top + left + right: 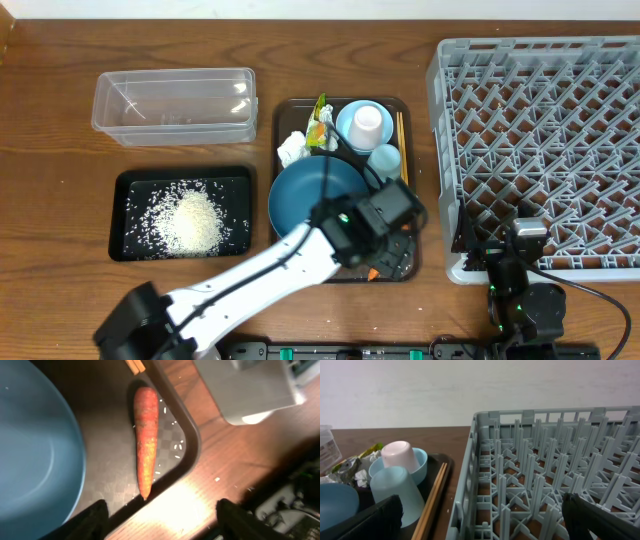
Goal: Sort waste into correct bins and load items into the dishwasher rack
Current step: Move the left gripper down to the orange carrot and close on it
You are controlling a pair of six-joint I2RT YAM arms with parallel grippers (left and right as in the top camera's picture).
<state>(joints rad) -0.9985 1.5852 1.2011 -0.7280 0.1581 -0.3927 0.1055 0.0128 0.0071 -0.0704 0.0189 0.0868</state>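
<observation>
My left gripper point(390, 255) point(162, 522) is open and hovers over the near right corner of the brown serving tray point(279, 125), just short of the orange carrot point(146, 440). A few rice grains point(177, 446) lie beside the carrot. The large dark-blue bowl point(310, 195) point(30, 445) is to its left. The white cup point(368, 122) sits upside down in the small light-blue bowl point(422, 462), with the pale-blue cup point(384, 160) and chopsticks point(401, 140) near it. The wrapper point(320, 125) and tissue point(292, 148) lie at the tray's back. My right gripper point(510, 270) point(480, 520) is open by the rack point(545, 150).
The black tray point(125, 215) at the left holds a heap of rice point(190, 220). The clear tub point(175, 105) stands behind it. The rack's corner point(245, 390) is close to the serving tray's right side.
</observation>
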